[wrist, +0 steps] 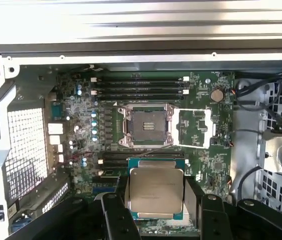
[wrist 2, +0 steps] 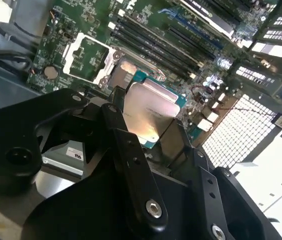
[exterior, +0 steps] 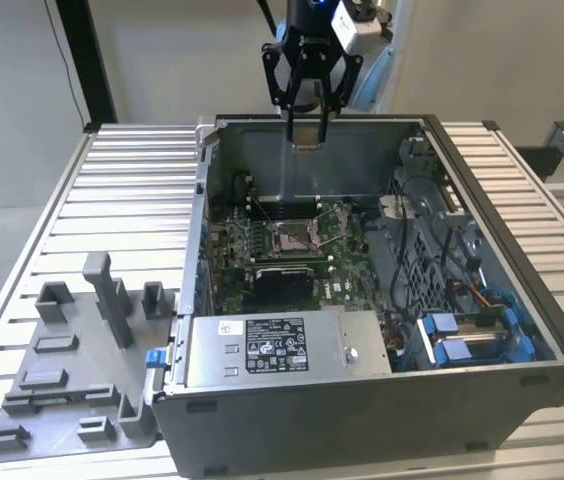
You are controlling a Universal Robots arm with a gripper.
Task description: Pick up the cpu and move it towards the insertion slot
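A black two-fingered tool (exterior: 305, 128) hangs above the far wall of an open grey metal computer case (exterior: 522, 300), which sits on a ribbed silver metal worktop (exterior: 132, 190). The tool's fingers (wrist: 195, 192) are closed on a small thin square cpu (wrist: 156, 189) with a pale silvery metal top and a green edge, one finger pressed against each opposite side, so the chip is held flat and lifted clear of the board. In the exterior view the cpu (exterior: 305, 137) shows as a pale tab at the tool's tip. Below the tool, on the green motherboard (wrist: 206, 155) inside the case, lies the insertion slot (wrist: 147, 126), a small square socket with a shiny silver metal frame and a brownish centre, its load plate swung open beside it. In the first wrist view the held cpu is near the slot but not over it, with a row of black memory slots (wrist: 141, 160) between them. In the second wrist view the slot (wrist 2: 125, 75) sits just beyond the cpu (wrist 2: 148, 116). A grey plastic tray (exterior: 72, 370) with upright blocks rests on the worktop, well apart from the tool, beside the case.
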